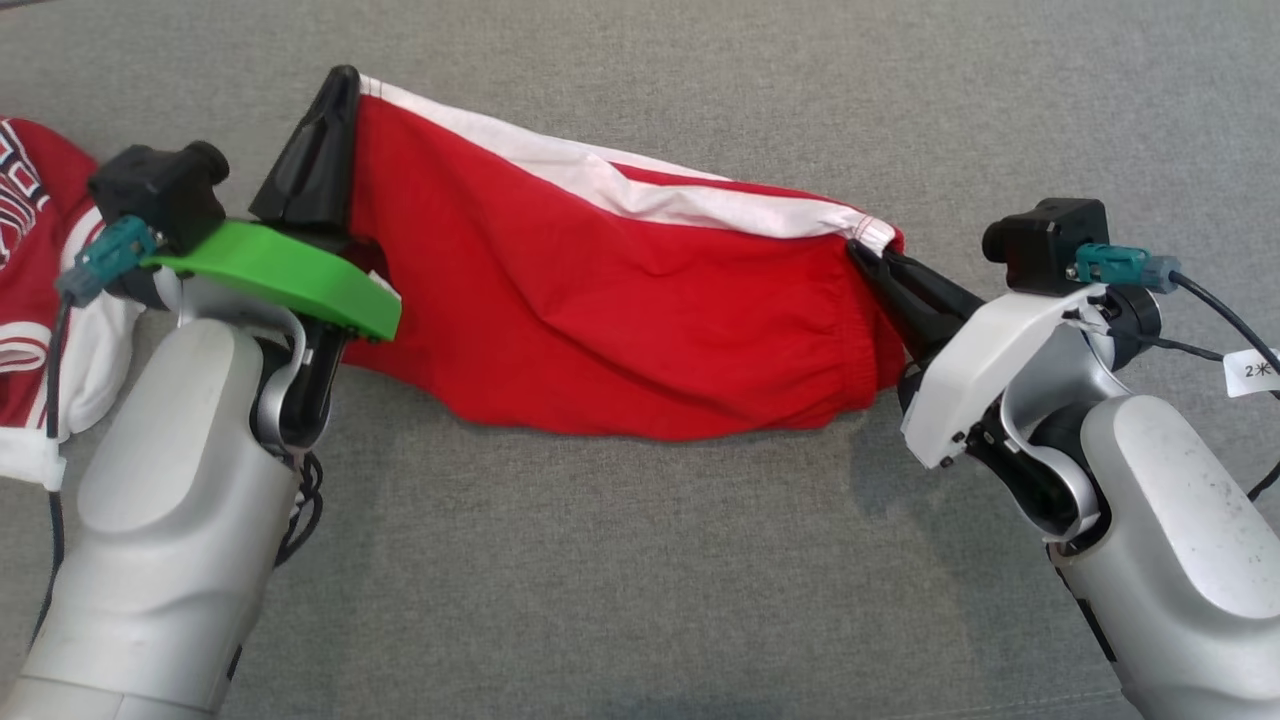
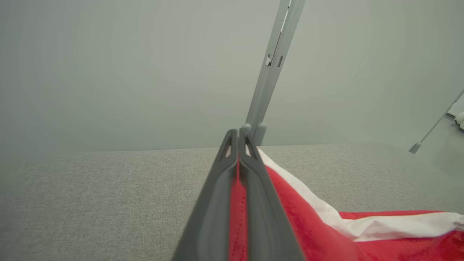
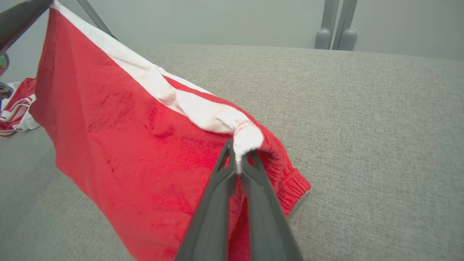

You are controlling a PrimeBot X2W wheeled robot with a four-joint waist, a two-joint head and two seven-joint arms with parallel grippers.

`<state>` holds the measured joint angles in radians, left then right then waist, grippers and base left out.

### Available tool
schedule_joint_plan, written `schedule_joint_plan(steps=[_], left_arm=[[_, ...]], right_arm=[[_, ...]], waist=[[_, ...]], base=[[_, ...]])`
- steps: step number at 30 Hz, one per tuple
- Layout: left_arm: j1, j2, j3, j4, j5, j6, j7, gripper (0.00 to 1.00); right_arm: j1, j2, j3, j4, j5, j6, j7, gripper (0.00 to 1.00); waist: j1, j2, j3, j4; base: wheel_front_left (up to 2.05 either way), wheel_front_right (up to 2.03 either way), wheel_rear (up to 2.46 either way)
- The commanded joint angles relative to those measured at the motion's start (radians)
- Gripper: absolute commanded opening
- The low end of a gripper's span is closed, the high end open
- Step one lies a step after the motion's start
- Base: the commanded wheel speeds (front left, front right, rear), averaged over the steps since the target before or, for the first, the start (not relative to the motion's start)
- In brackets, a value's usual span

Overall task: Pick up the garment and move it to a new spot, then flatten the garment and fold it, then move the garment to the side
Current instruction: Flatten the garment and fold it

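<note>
Shorts (image 1: 620, 300), red with a white side stripe (image 1: 640, 185), hang stretched between my two arms across the middle of the head view, partly above the grey tabletop (image 1: 640, 560). My left pincer (image 1: 342, 85) is clenched on one upper corner at the upper left of the frame; in the left wrist view I see red cloth pinched between its fingers. My right pincer (image 1: 865, 255) is clenched on the opposite corner at the right of the frame, where the white stripe meets the gathered waistband (image 1: 850, 340). In the right wrist view the white end bunches out just past its fingertips. The cloth sags in the middle, and I cannot tell whether its lower edge touches the tabletop.

I judge the pick-up done, but I cannot tell whether a carry to a new spot, the spreading-out or a fold is in hand. The shorts are not yet laid flat: wrinkles run through the red panel and no finished fold shows. Whatever is left of the smoothing and folding, and shifting aside, all remain. A second red-and-white garment (image 1: 30, 250) lies at the far left edge, close to my left arm, so I would set down clear of it.
</note>
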<state>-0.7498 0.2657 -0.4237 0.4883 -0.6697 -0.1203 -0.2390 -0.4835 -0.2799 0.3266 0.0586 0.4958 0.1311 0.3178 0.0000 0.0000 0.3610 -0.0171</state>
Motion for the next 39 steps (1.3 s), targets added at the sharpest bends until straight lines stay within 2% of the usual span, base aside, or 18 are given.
schedule_joint_plan(steps=[1,18,21,22,23,24,25,26,32,39], left_arm=[[-0.045,0.003,-0.003,0.028,0.011,-0.003,-0.008,0.0],[-0.251,-0.013,-0.043,0.271,0.032,-0.011,-0.026,0.0],[-0.269,-0.015,-0.042,0.318,0.045,0.002,-0.026,0.0],[-0.275,-0.015,-0.039,0.33,0.052,0.013,-0.027,0.09],[-0.278,-0.016,-0.041,0.343,0.061,0.018,-0.027,0.75],[-0.28,-0.019,-0.038,0.35,0.065,0.025,-0.027,1.0],[-0.28,-0.019,-0.038,0.35,0.065,0.025,-0.027,1.0],[-0.284,-0.021,-0.036,0.352,0.075,0.028,-0.027,1.0],[-0.263,-0.033,-0.008,0.342,0.104,0.034,-0.027,1.0],[-0.149,-0.042,0.03,0.297,0.134,0.03,-0.026,1.0]], right_arm=[[-0.018,0.012,-0.007,0.003,-0.009,-0.001,-0.013,0.0],[-0.08,0.091,-0.047,0.03,-0.098,-0.001,-0.11,0.0],[-0.084,0.097,-0.042,0.042,-0.109,-0.001,-0.115,0.0],[-0.085,0.099,-0.041,0.045,-0.111,-0.001,-0.12,0.0],[-0.085,0.1,-0.04,0.05,-0.114,-0.001,-0.119,0.0],[-0.085,0.101,-0.04,0.053,-0.116,-0.001,-0.121,0.53],[-0.085,0.101,-0.04,0.053,-0.116,-0.001,-0.121,0.53],[-0.084,0.103,-0.043,0.059,-0.118,-0.001,-0.12,1.0],[-0.054,0.111,-0.07,0.076,-0.122,-0.001,-0.103,1.0],[0.044,0.115,-0.171,0.047,-0.163,-0.001,-0.072,1.0]], waist=[[0.0,0.0,0.051,-0.037],[0.0,0.0,0.147,-0.074],[0.0,0.0,0.152,-0.074],[0.0,0.0,0.152,-0.074],[0.0,0.0,0.152,-0.073],[0.0,0.0,0.152,-0.071],[0.0,0.0,0.152,-0.071],[0.0,0.0,0.151,-0.07],[0.0,0.0,0.124,-0.055],[0.0,0.0,0.045,-0.031]], base=[[0.0,0.0,0.0],[0.0,0.0,0.0],[0.0,0.0,0.0],[0.0,0.0,0.0],[0.0,0.0,0.0],[0.0,0.0,0.0],[0.0,0.0,0.0],[0.0,0.0,0.0],[0.0,0.0,0.0],[0.0,0.0,0.0]])
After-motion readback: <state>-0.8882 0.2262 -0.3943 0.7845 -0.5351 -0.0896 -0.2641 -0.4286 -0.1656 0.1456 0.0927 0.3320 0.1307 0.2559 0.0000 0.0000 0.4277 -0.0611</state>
